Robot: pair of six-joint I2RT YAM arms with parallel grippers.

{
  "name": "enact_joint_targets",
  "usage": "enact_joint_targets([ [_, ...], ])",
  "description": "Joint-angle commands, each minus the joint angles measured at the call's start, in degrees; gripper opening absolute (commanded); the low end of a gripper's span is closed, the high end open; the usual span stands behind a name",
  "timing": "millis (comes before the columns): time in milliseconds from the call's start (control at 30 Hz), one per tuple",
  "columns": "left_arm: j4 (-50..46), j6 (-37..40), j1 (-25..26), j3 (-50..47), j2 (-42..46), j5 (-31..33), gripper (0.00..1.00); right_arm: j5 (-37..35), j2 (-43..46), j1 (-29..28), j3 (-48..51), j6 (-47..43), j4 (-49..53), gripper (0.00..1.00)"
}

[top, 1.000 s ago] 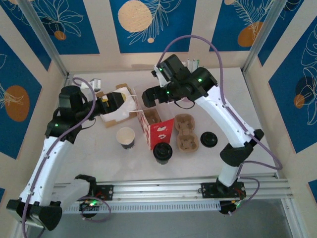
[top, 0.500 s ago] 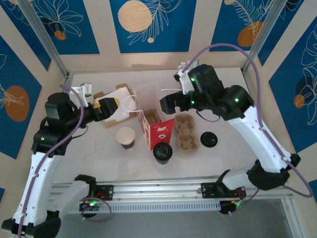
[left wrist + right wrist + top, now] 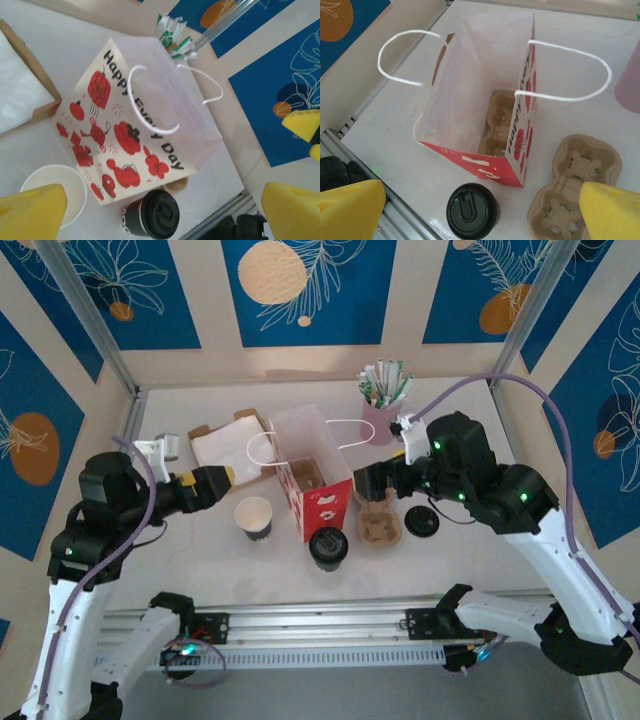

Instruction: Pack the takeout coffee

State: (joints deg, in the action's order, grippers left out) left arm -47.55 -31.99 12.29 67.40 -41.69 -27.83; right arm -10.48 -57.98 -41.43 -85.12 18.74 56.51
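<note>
The left gripper (image 3: 208, 482) is spread wide with nothing between its yellow pads (image 3: 32, 212). It hangs above the table (image 3: 480, 440), to the left of the paper bag (image 3: 318, 490) and near the front edge of a cardboard box of napkins (image 3: 225, 445). The right gripper (image 3: 372, 483) is also wide open and empty, its pads (image 3: 612, 210) far apart. It sits just right of the bag, over the far end of a loose cup carrier (image 3: 380, 528) that lies flat on the table beside the bag. The bag stands upright with its mouth open and both white handles raised. Its side has red prints and the words "Happy Every Day". The right wrist view looks down into it, where a second cup carrier (image 3: 499, 125) rests on the bottom. The coffee cup with a black lid (image 3: 328, 547) stands on the table just in front of the bag, outside it. An open paper cup (image 3: 253, 517) stands to the left of the bag, close to the left gripper. A loose black lid (image 3: 421, 522) lies right of the flat carrier. A pink cup of packets (image 3: 382, 410) stands at the far side, behind the bag's right handle.
</note>
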Motion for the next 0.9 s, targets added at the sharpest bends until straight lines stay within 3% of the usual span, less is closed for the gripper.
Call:
enact_joint_targets([
  [0,-1.93,-0.21,0.37,-2.31,1.27,-0.84,1.00,1.78,2.42,0.21,2.87,1.69,-1.31,0.99],
  [367,2.03,-4.39,0.41,-13.11,6.14,-5.60,1.00,0.16,7.70,0.12,13.95,10.32,-2.09,0.99],
  [567,9.11,-8.79,0.86,-19.75,6.53,-7.16,1.00,0.24,10.82,0.23,20.89,13.12,-3.94,0.99],
  [733,10.96,-9.74,3.08,-21.11,5.90,-5.00,1.00,-0.23,12.34,0.99,23.82,17.24,-4.73,0.99],
  [867,13.85,-11.37,7.19,-23.40,5.45,-1.64,1.00,2.17,13.19,3.22,25.12,15.64,-4.89,0.99],
])
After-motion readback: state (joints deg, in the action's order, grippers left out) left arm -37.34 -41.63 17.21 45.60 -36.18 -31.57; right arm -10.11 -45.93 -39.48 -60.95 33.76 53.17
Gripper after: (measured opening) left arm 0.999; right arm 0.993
